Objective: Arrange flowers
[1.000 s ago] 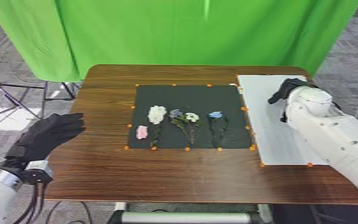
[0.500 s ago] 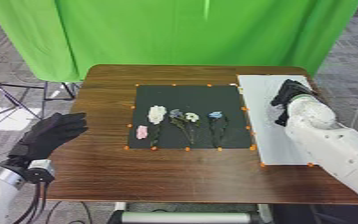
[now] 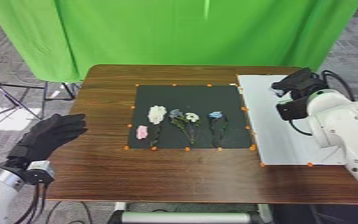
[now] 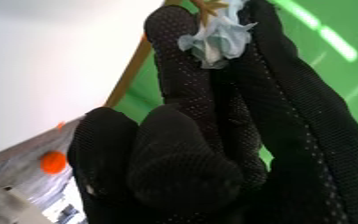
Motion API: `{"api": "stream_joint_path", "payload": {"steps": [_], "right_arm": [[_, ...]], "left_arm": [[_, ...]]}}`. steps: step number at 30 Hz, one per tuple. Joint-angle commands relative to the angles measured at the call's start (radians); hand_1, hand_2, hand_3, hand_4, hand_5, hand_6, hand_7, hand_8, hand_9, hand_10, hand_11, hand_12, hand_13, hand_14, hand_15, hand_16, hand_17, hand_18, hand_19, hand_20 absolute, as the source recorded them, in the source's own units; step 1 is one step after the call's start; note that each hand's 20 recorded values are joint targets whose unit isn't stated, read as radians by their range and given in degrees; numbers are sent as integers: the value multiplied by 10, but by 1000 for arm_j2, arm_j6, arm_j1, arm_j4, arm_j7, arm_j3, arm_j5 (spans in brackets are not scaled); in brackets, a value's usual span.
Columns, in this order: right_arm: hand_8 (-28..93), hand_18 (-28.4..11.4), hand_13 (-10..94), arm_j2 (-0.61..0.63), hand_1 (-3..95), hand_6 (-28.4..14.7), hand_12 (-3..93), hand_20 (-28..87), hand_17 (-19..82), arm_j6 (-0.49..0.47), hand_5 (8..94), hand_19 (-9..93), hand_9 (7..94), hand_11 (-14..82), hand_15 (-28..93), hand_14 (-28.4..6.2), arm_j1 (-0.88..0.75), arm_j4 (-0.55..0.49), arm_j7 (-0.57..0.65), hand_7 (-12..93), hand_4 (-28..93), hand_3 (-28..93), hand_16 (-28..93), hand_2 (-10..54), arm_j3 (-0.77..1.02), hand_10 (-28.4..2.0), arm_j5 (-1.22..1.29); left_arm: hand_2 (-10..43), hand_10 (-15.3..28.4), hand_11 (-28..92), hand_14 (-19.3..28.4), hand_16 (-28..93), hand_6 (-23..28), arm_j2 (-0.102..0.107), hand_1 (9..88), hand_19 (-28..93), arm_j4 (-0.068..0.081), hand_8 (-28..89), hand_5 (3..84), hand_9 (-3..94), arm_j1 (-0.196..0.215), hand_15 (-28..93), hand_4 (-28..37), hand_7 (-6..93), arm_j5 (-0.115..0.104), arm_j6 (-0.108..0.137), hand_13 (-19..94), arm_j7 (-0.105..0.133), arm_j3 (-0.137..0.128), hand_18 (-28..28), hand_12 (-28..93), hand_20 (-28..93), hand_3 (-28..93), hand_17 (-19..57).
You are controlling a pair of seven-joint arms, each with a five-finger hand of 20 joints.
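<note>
Flower (image 4: 218, 42) pinched btwn R hand's (image 3: 297, 81) fingers over white board (image 3: 273, 135), approx 2 o'clock on table (image 3: 95, 172); axis roughly along fingers, bloom twd palm. Black mat (image 3: 189, 95) at approx 8 o'clock from R hand, holding 5 flowers (image 3: 157, 115). L hand (image 3: 49, 135): fingers straight, slightly spread, farther from flower. Totals: 6 flowers, 1 mat, 1 board.

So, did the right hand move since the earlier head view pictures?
Yes, the right hand has moved rightward, toward the far right corner of the white board.
</note>
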Motion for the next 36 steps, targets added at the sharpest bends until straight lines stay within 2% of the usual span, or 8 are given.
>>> {"api": "stream_joint_path", "payload": {"steps": [1,4,10,15,22,26,35,36], "right_arm": [[100,-83,937,-85,635,-12,222,441,734,183,833,932,922,109,668,16,-289,-132,-46,155,-158,505,187,-95,75,-124,-133],[96,-84,937,-147,639,-10,220,433,736,222,832,932,919,93,670,15,-334,-161,-46,154,-157,502,184,-95,86,-125,-231],[88,-87,937,-280,639,-8,212,433,736,249,832,932,915,80,673,13,-355,-159,-40,153,-158,499,181,-95,74,-125,-364],[84,-93,937,-356,636,-4,210,444,737,277,830,932,913,77,677,11,-360,-147,-44,156,-158,503,179,-95,71,-125,-397],[81,-97,937,-417,627,-3,211,467,734,279,825,932,907,75,684,11,-350,-128,-47,163,-165,515,179,-95,51,-121,-424],[79,-98,937,-444,624,-3,211,475,732,267,823,932,905,76,688,11,-359,-114,-49,164,-167,519,179,-95,41,-121,-439],[78,-105,937,-455,611,0,201,493,726,243,815,932,895,81,688,11,-354,-85,-87,169,-163,524,180,-95,12,-122,-391],[78,-106,937,-452,606,0,198,494,725,243,814,932,892,81,688,11,-352,-85,-88,170,-161,529,180,-95,8,-123,-386]], "left_arm": [[-14,142,159,197,44,39,13,256,114,10,-46,460,412,-13,160,-192,93,-7,-17,304,-24,16,159,138,184,596,3],[-14,142,159,197,45,39,22,256,114,15,-46,460,412,-26,162,-193,93,-6,-17,304,-18,23,159,137,184,597,3],[-13,142,160,198,44,39,22,256,115,14,-46,459,412,-26,163,-193,93,-4,-15,305,-18,25,159,138,184,597,3],[-15,142,161,197,44,39,27,254,115,25,-46,459,412,-43,163,-192,93,-10,-26,305,-6,38,159,138,184,598,3],[-16,142,160,197,44,38,24,253,114,27,-46,458,412,-37,162,-191,94,-12,-25,305,-3,41,159,138,183,599,3],[-19,142,158,198,45,38,23,252,113,32,-46,458,411,-42,161,-190,93,-11,-34,304,-10,46,159,138,183,603,3],[-27,141,153,198,46,39,17,246,108,34,-44,454,408,-35,156,-188,88,-16,-52,304,6,38,159,139,183,607,3],[-27,141,153,198,46,39,20,246,108,39,-44,453,407,-41,156,-188,88,-17,-57,303,8,42,159,140,183,607,3]]}}
